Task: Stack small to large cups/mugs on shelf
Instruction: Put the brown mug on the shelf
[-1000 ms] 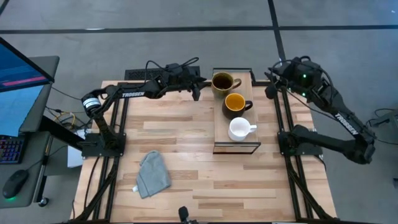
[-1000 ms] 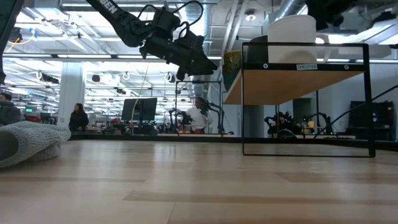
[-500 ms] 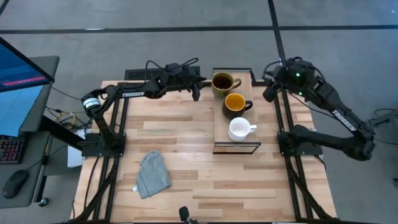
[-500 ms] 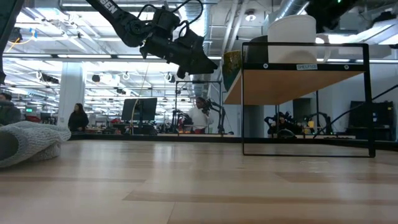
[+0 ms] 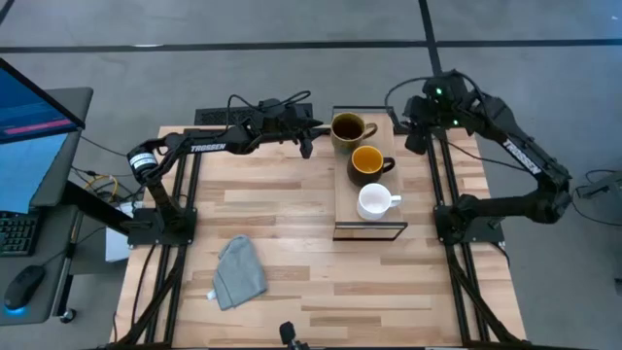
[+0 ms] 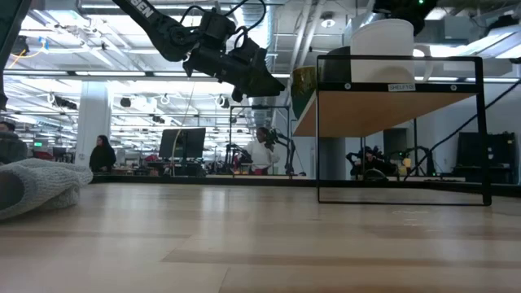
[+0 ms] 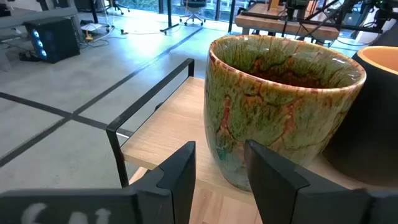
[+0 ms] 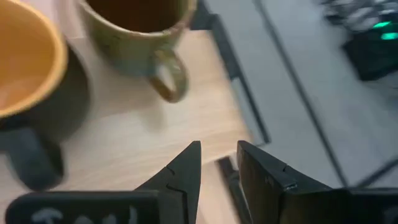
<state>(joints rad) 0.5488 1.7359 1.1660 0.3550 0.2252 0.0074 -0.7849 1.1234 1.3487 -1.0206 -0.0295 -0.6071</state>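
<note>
I see three mugs in a row on the shelf (image 5: 342,199): olive mug (image 5: 347,127), dark mug (image 5: 367,161), white mug (image 5: 374,200). My left gripper (image 5: 307,146) hovers slightly parted beside the olive one; right gripper (image 5: 412,140), narrowly parted, holds nothing.

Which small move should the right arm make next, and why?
Probably bring the right gripper lower toward the handle of the olive mug. Its jaws are open and empty, just beside the shelf, and all three mugs stand there in a row, unstacked.
</note>
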